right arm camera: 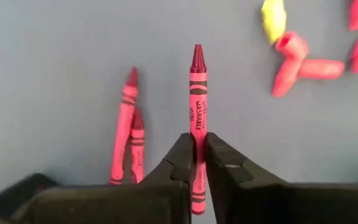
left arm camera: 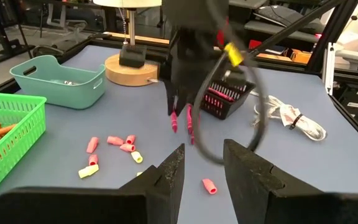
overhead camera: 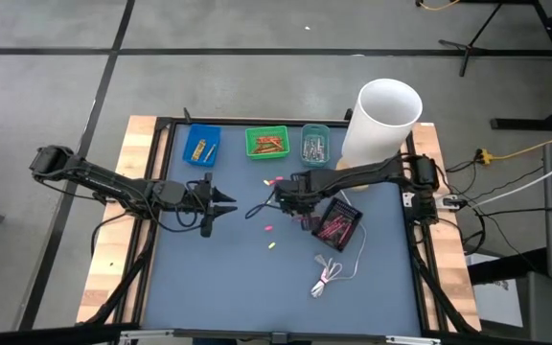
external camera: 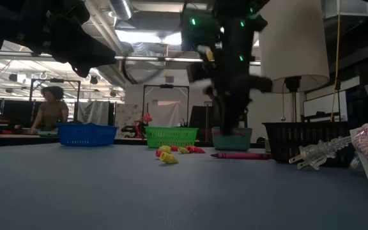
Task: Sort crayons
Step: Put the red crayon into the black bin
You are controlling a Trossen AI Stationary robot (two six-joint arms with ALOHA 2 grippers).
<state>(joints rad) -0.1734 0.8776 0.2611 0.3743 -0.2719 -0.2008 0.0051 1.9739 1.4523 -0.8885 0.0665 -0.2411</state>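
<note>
My right gripper hovers over the middle of the grey mat, shut on a dark pink crayon. Two more pink crayons lie on the mat just beside it. Short pink and yellow pencil-cap erasers lie scattered on the mat nearby, and they also show in the low view. My left gripper is open and empty, left of the right gripper and facing it. Blue, green and teal trays stand along the far edge. My right gripper pinches the crayon's wrapped shaft between its two fingers. The crayon lies along the fingers and sticks out past their free ends, its pointed tip leading. In the left wrist view it hangs tip down below the gripper, apparently clear of the mat.
A black basket with pink crayons sits right of the right gripper. A coiled white cable lies nearer the front. A lamp with a white shade stands at the far right corner. A person shows in the room behind.
</note>
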